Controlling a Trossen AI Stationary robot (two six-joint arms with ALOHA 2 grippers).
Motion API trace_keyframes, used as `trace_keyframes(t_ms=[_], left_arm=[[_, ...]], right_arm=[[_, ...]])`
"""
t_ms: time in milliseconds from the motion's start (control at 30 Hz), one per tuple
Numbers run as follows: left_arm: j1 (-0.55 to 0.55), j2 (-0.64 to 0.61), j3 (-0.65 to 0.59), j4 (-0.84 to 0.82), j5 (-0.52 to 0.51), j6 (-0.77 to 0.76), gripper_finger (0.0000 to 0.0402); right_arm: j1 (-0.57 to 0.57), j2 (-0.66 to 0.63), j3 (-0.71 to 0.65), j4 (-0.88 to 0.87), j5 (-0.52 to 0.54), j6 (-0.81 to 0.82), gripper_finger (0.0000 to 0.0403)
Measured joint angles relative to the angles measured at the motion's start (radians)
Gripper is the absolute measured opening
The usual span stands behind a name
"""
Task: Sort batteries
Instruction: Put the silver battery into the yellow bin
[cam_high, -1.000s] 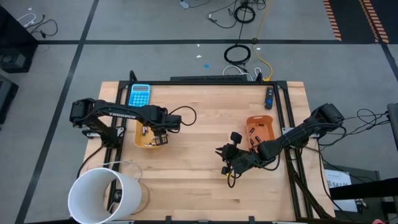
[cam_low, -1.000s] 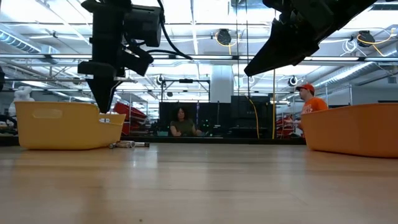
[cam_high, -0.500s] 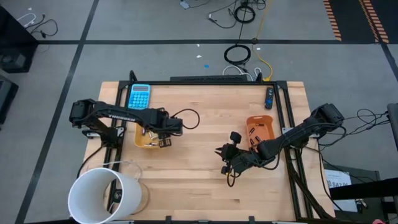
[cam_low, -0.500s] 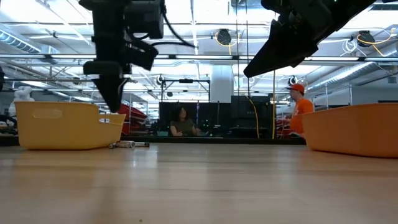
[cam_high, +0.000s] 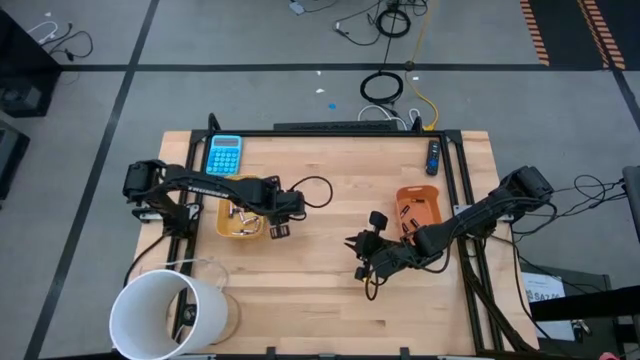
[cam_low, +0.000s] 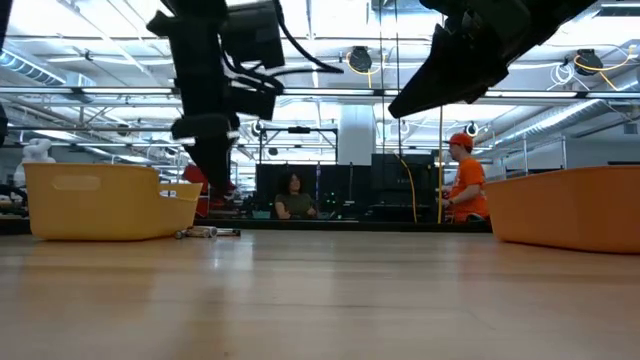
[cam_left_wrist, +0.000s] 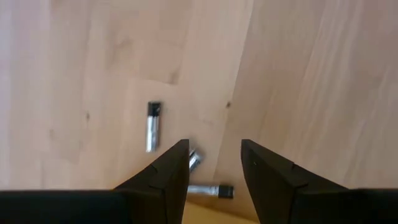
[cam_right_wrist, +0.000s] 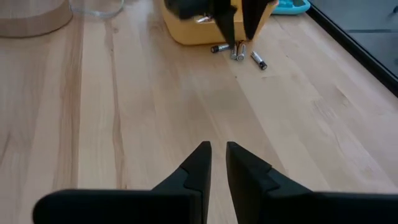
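Note:
Four small silvery batteries (cam_left_wrist: 153, 126) lie loose on the wooden table beside the right wall of the yellow tray (cam_high: 232, 226). They also show in the low view (cam_low: 208, 232) and the right wrist view (cam_right_wrist: 237, 51). More batteries lie inside the yellow tray. My left gripper (cam_left_wrist: 214, 154) is open and empty, pointing down. It hangs above the loose batteries, just right of the tray (cam_high: 278, 229). My right gripper (cam_right_wrist: 217, 152) is empty, its fingers almost together, above the table's middle (cam_high: 360, 262), left of the orange tray (cam_high: 418, 212).
A blue calculator (cam_high: 224, 153) lies at the far left. A large white bucket (cam_high: 165, 315) stands at the near left corner. A dark remote-like object (cam_high: 433, 156) lies at the far right. People stand in the room beyond the table (cam_low: 462, 180).
My left gripper has gone from above the yellow tray toward the table's right, past the tray's right wall, and a little down. It now hangs over the loose batteries on the table. My right arm has kept still.

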Motion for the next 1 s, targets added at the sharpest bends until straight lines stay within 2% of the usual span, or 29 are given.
trace_keyframes(t_ms=[500,1000], left_arm=[[0.151,0.039,0.001,0.095,0.12,0.095,0.0155],[0.239,0.134,0.001,0.119,0.127,0.311,0.0155]], right_arm=[[-0.012,0.0,0.006,-0.007,-0.011,-0.006,0.004],[-0.01,0.0,0.007,-0.01,-0.013,-0.005,0.004]])
